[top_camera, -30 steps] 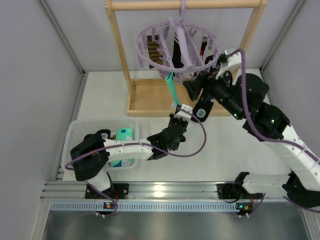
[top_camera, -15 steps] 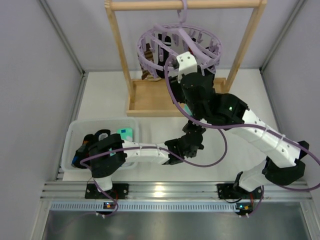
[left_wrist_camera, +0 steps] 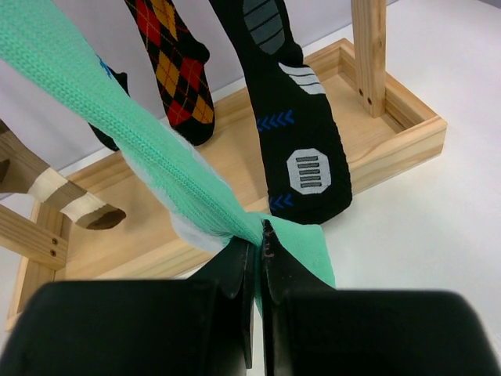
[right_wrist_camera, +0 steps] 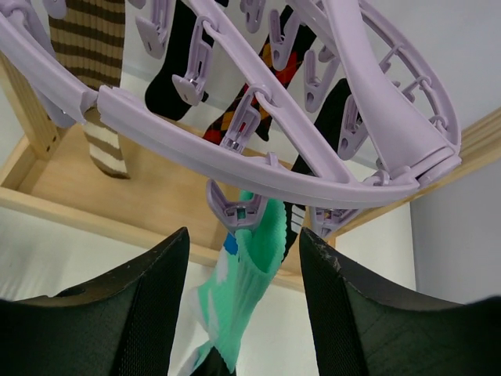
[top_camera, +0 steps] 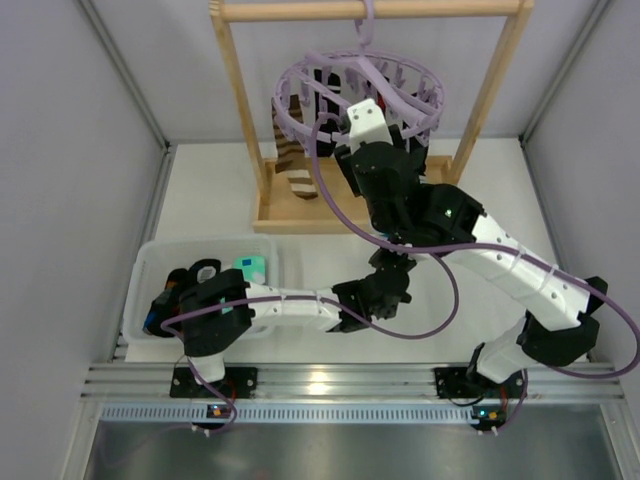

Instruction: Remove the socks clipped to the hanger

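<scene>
Having swung in from the right, the released right claw (right_wrist_camera: 244,239) brackets a peg (right_wrist_camera: 235,211) of the round lilac plastic hanger (right_wrist_camera: 391,102), seemingly still gripping the mint-green knitted sock (left_wrist_camera: 117,133), whose lower end the left claw (left_wrist_camera: 258,235) holds clenched, ready for unclipping.

Right wrist view: hanger (right_wrist_camera: 391,110), far rim cut by the top and left edges. Under the hanger's left rim, brown-striped sock (right_wrist_camera: 86,47), cuff cut by the top edge. Under its near rim, mint-green sock (right_wrist_camera: 254,290), foot lost at the bottom edge between the blurred, cropped fingers (right_wrist_camera: 141,313) of the right gripper (right_wrist_camera: 244,233).

Left wrist view, below the hanger: mint-green sock, argyle sock (left_wrist_camera: 176,70), black sock with grey pads (left_wrist_camera: 301,149), all upper ends cropped, clips unseen. The left gripper (left_wrist_camera: 258,235) has finger bases blurred into a black mass.

Top view: right arm (top_camera: 420,205) covers the hanger's near rim, the mint-green sock and both grippers' fingertips.
</scene>
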